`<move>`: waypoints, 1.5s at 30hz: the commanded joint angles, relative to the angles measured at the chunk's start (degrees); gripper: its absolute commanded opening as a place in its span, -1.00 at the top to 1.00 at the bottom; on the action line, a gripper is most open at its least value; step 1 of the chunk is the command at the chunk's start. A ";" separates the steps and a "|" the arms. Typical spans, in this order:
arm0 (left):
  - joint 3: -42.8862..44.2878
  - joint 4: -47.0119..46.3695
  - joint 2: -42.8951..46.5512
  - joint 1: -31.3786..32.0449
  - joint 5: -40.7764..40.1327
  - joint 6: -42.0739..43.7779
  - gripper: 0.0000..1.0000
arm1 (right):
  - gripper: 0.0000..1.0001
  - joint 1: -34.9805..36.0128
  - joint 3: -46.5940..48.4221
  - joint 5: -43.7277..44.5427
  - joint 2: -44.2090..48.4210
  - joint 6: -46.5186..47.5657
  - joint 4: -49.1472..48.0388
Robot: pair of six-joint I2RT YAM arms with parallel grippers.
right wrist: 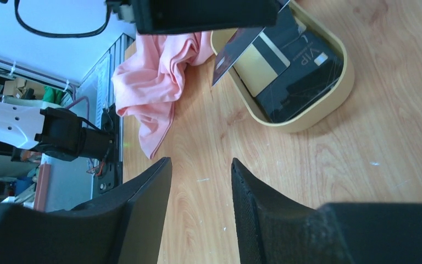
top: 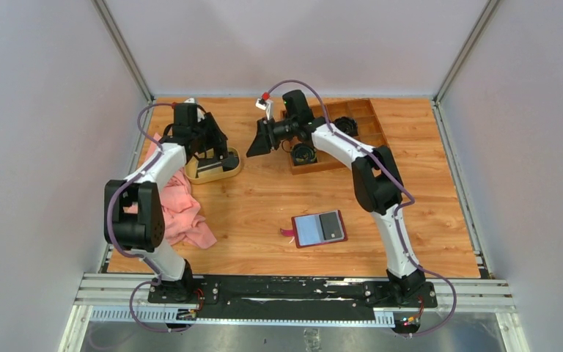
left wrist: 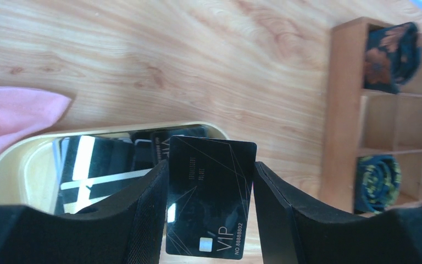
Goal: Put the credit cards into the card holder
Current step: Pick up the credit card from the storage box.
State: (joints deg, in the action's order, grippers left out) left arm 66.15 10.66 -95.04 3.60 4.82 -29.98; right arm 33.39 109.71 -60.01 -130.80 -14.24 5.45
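Pale grey walls (top: 44,110) close in a wooden table (top: 264,205) on three sides. At 10 o'clock on it sits an oval tan dish (top: 229,170) holding a loose pile of credit cards (right wrist: 302,71), mostly black with one tan-gold among them. The left gripper (left wrist: 210,165) hangs just above that dish. Its fingers press on the long edges of a black VIP card (left wrist: 209,212), which is held tilted over the pile. At 1 o'clock a wooden compartment box (top: 370,121) holds dark patterned rolled fabrics (left wrist: 376,176), one to a cell where the cells show.

The card holder (top: 319,228) lies opened flat near 6 o'clock, well apart from both arms, with its snap tab poking toward 9 o'clock. The right gripper (right wrist: 200,165) hovers over bare wood between dish and box, jaws spread with nothing between them. Open wood runs from the dish down to the card holder. A pink cloth (top: 179,205) crowds the 9 o'clock edge, just beside the dish.

One half of the card holder looks pale grey and the other dark, but I cannot tell whether these are pockets or cards. The right arm hides part of the box, and the wrist view cuts off its far cells
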 commanded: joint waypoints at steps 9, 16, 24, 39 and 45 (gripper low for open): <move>-7.25 -5.82 10.36 0.38 8.63 -7.01 0.19 | -0.19 2.44 -0.12 2.56 1.85 -13.50 -7.97; -8.97 -5.90 12.91 1.84 8.52 -7.86 0.19 | -0.20 3.97 -0.10 4.87 1.24 -19.94 -10.08; -10.95 -6.23 15.79 3.32 7.49 -9.03 0.19 | -0.15 5.58 0.21 8.38 0.77 -21.32 -7.98; -15.17 -7.66 24.83 5.63 7.62 -10.06 -0.28 | 1.00 5.86 -5.48 10.09 5.58 -22.21 -7.25; -18.49 -9.05 34.30 5.63 11.05 -5.64 -0.78 | 1.00 3.89 -12.62 4.64 13.21 -13.68 -7.83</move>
State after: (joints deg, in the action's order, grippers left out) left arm 49.39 4.25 -66.57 8.88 12.60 -38.79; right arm 38.68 100.79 -50.92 -124.66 -34.57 -2.11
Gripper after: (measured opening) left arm 0.848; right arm 0.009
